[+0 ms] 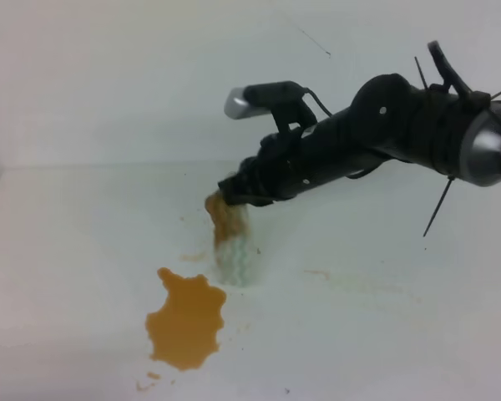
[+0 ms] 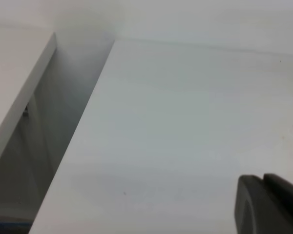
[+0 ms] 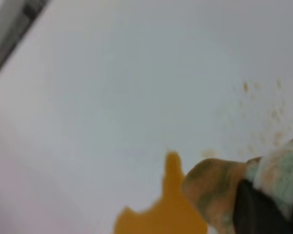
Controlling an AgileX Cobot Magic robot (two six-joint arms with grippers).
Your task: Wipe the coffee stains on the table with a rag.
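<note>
Clamped shut on the rag (image 1: 231, 238), my right gripper (image 1: 234, 199) reaches in from the far right and holds the cloth by its upper end, so the wad hangs down with its lower end at or just above the table (image 1: 67, 251); I cannot tell whether it touches. From my right wrist view the rag (image 3: 219, 187) bulges out past my dark fingers (image 3: 256, 209), pale green and white where it is clean, brown-orange where it is soaked.

Nearest in the scene lie a few small orange specks (image 1: 153, 377), and just beyond them the big irregular blob of the coffee stains (image 1: 185, 319), glossy and orange-brown, sitting near and a little left of the hanging rag. Pale tan smears (image 1: 342, 280) run off to the right of the rag, and faint speckles (image 3: 273, 114) dot the white surface farther out.

Only a dark corner of my left gripper (image 2: 268, 204) shows in the left wrist view, over bare white table (image 2: 185, 122), so I cannot tell how its jaws stand. Beyond the table rises a plain white wall (image 1: 150, 67).
</note>
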